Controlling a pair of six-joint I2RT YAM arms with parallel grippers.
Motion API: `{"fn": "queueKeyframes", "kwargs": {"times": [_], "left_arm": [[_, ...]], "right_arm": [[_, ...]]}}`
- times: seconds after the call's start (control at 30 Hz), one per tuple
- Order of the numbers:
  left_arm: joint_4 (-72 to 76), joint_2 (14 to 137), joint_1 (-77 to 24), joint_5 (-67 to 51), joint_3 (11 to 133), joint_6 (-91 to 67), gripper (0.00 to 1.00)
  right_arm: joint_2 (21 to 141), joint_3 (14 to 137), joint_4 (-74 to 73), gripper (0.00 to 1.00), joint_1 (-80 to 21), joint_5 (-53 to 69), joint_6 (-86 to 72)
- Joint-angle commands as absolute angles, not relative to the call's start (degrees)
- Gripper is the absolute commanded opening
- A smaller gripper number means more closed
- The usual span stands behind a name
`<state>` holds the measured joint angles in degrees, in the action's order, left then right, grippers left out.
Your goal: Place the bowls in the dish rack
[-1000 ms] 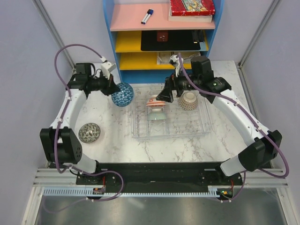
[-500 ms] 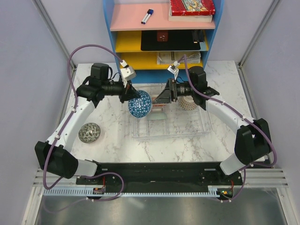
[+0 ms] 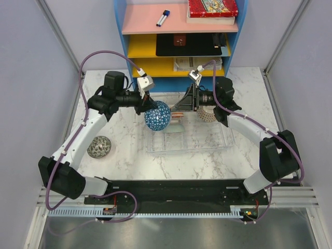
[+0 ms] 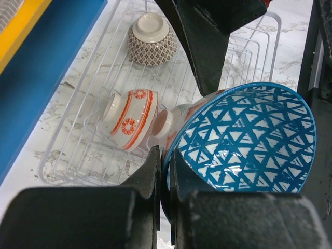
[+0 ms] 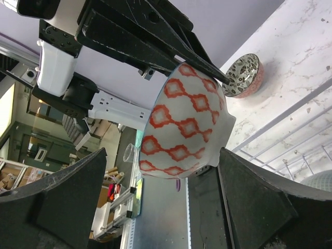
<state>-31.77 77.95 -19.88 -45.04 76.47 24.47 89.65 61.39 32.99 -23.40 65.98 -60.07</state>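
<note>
Change over the last second: left end effector (image 3: pixel 149 105) has carried the blue bowl (image 3: pixel 157 116) from over the bare table (image 3: pixel 124 155) to the left end of the dish rack (image 3: pixel 207 141). Bowl is tilted, its rim clenched between the fingers (image 4: pixel 148 179); it hangs well above the rack, not yet set down.

Right end effector (image 3: pixel 182 105): fingers spread wide by the blue bowl's orange-red outside; a gap shows on at least one side, so I judge it not yet grasped.

An orange-banded bowl (image 4: pixel 129 119) lies on its side in the rack; beige bowl (image 3: pixel 209 112) sits upturned at the rack's back right. Grey-green bowl (image 3: pixel 98 147) is on the table, well apart from the rack.

Meaning: three appear loaded; the fourth is at the point of handover to the right end effector; one is left.

Risk: blue bowl hangs close to the right fingers; it needs guiding between them.
</note>
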Motion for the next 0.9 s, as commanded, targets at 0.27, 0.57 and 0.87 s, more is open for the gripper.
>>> {"fn": "queueKeyframes", "kwargs": {"times": [0.27,0.57,0.87], "left_arm": [[-24.0,74.0,-23.6,-41.5,77.1,22.7,0.02],[-23.0,73.1,-25.5,-39.5,76.6,22.7,0.02],[-22.6,74.1,-26.0,-38.6,76.7,22.9,0.02]], "right_arm": [[91.0,60.3,38.3,0.96,-23.4,66.5,-61.6],[91.4,60.6,35.7,0.93,-23.6,66.4,-59.9],[91.2,60.5,35.6,0.91,-25.6,68.4,-59.2]]}}
